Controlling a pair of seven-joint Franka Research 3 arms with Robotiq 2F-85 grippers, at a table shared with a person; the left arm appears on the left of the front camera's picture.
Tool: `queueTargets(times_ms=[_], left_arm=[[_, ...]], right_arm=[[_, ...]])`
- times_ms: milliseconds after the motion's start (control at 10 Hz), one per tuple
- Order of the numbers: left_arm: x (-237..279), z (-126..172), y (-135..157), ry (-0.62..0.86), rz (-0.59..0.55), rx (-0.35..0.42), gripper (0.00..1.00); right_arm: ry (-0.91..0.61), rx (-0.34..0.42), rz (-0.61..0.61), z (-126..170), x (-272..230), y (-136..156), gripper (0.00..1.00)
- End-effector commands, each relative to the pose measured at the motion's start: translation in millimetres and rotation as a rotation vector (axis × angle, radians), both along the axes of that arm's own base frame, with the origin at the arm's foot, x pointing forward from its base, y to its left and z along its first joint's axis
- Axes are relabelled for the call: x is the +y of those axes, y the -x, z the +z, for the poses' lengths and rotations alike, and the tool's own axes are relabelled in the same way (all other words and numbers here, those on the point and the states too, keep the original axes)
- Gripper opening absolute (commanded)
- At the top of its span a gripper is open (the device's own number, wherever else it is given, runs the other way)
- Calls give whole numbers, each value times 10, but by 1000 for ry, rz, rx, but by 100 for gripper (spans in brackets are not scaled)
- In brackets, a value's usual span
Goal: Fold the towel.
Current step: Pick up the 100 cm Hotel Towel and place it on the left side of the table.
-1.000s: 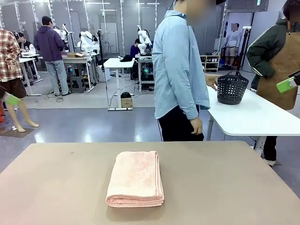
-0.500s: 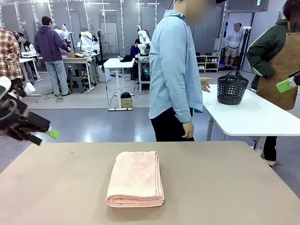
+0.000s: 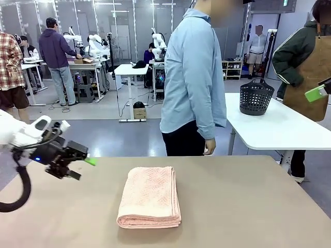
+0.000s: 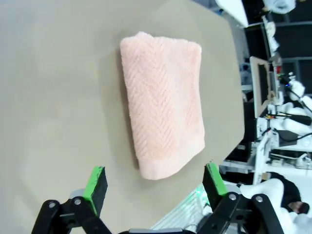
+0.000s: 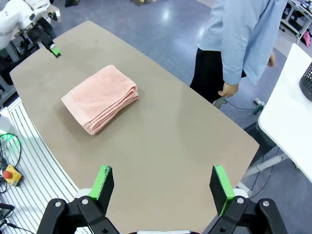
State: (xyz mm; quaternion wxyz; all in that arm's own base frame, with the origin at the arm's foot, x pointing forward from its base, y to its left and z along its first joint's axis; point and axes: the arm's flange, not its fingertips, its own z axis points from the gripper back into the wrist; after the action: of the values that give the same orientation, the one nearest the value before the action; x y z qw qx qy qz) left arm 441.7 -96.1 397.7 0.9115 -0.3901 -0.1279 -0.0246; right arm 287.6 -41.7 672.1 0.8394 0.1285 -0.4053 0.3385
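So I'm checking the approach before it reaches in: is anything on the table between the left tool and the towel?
Nothing visible. The left tool, open, hangs over the table's left edge; only bare tabletop separates it from the folded towel.

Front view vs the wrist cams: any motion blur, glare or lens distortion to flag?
Front view: the towel is sharp with a soft shadow under its near edge, the left end effector is slightly smeared, and ceiling lights glare off the far floor. Left wrist view: the towel is crisp, and the table edge bows. Right wrist view: sharp, with a mild wide-angle curve along the table rim.
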Motion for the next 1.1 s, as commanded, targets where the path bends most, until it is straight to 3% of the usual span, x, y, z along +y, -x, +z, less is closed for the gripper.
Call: queueTargets(times_ms=[0, 500, 1000], left_arm=[[-170, -203, -289, 70, 5, 17, 100], [-494, -741, -442, 137, 41, 107, 100], [-766, -1062, -435, 201, 27, 109, 100]], right_arm=[[-2, 6, -20, 4, 18, -19, 100], [-2, 6, -20, 4, 18, -19, 100], [-2, 6, -20, 4, 18, -19, 100]])
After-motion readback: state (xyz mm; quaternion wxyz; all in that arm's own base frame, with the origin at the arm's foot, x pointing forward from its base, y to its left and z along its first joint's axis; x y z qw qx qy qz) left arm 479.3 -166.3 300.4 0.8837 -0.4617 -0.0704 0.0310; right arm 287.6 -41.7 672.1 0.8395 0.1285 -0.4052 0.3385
